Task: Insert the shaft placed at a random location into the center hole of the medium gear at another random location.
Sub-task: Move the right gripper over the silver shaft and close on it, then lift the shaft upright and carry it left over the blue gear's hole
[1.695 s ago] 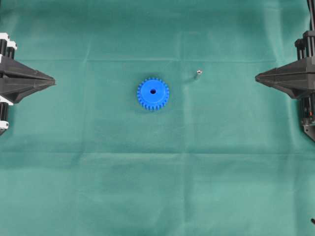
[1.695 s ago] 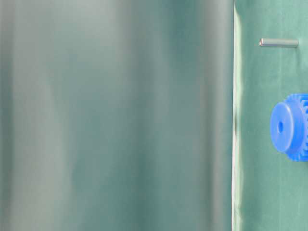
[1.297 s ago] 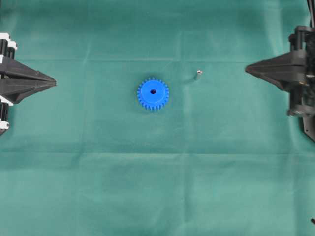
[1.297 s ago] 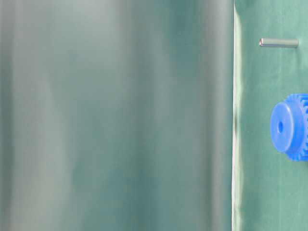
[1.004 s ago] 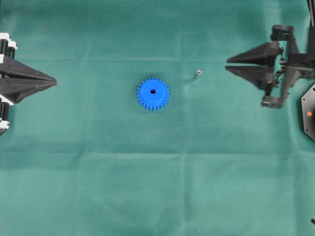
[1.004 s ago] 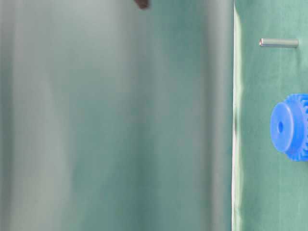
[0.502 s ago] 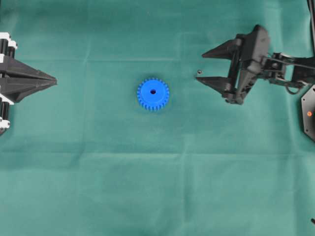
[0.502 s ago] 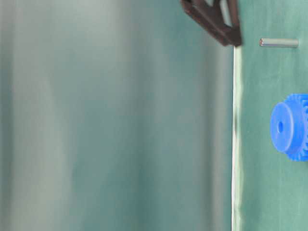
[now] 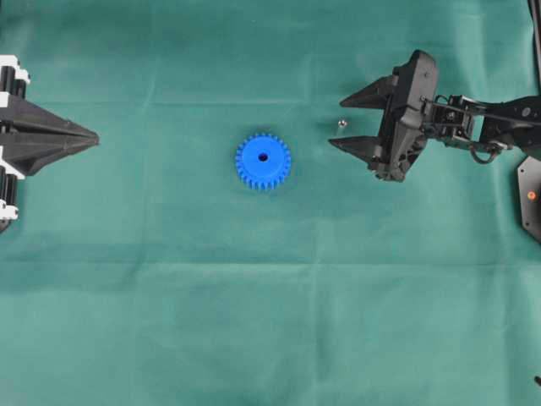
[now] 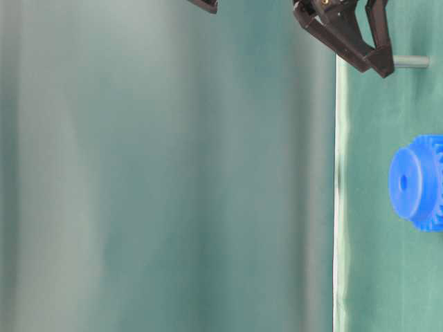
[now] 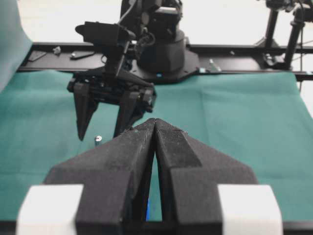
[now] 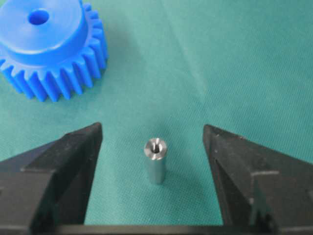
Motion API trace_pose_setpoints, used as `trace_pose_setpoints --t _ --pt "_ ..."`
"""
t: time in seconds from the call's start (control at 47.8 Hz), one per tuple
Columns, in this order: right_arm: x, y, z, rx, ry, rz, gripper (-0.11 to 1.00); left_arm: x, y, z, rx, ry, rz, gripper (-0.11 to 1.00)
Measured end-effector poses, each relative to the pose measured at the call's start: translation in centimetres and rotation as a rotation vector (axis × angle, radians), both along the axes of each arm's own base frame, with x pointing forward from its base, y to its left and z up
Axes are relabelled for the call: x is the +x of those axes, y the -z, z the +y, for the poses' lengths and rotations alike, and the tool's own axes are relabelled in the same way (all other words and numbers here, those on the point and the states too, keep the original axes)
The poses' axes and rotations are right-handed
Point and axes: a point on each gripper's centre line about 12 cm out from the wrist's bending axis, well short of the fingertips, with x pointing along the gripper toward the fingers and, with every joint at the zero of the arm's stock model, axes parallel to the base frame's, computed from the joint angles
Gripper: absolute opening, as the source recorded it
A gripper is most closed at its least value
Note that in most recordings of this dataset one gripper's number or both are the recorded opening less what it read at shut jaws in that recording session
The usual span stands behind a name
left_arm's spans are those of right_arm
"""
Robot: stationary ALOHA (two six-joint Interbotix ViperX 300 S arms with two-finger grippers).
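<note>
And here is the right gripper (image 9: 341, 123) out over the green cloth (image 9: 270, 321), jaws spread wide and holding nothing. In the right wrist view the shaft (image 12: 156, 159) stands upright on the cloth, squarely between the two black fingers (image 12: 58, 171), with clear gaps on both sides, so no contact there. From overhead, the little silvery pin (image 9: 341, 123) sits just off the fingertips, right of the medium gear (image 9: 263, 161) and a bit farther back, the two well apart.

The gear lies flat near the middle of the cloth, teeth all round, its center hole (image 9: 263, 157) dark and open. The right wrist camera catches it too, up in the far left corner beyond the shaft, hole facing up.

Over on the left, the left gripper (image 9: 91, 136) sits at the cloth's edge, its fingers pressed together into a single wedge, nothing between them; the left wrist view shows that seam closed tight (image 11: 155, 125). The table-level view shows the right gripper's finger tips in front of the shaft, which stands on the cloth.
</note>
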Motion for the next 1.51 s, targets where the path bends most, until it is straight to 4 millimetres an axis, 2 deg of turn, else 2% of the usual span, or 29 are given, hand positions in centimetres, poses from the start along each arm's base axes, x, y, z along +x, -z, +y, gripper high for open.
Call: trace_pose_setpoints --t 0.063,0.23,0.272,0.711,0.816,1.13,1.506 --pt "0.0 0.0 0.0 0.000 -0.002 0.000 0.65 0.0 0.0 0.0 0.000 0.000 -0.002 0.00" --pt "0.0 0.0 0.0 -0.001 -0.003 0.000 0.18 0.0 0.0 0.0 0.003 0.000 0.000 0.00" --pt "0.0 0.0 0.0 -0.002 -0.004 0.001 0.12 0.0 0.0 0.0 0.002 -0.002 0.000 0.00" --pt "0.1 -0.2 0.1 -0.004 -0.007 -0.004 0.12 0.0 0.0 0.0 0.000 -0.002 0.000 0.00" --pt "0.3 -1.3 0.0 -0.014 -0.010 -0.022 0.12 0.0 0.0 0.0 0.000 -0.002 0.000 0.00" --pt "0.2 -6.6 0.2 -0.059 -0.035 -0.055 0.12 0.0 0.0 0.0 0.000 -0.001 -0.002 0.00" --pt "0.3 -6.9 0.3 -0.057 -0.043 -0.045 0.12 0.0 0.0 0.0 0.000 -0.001 0.000 0.00"
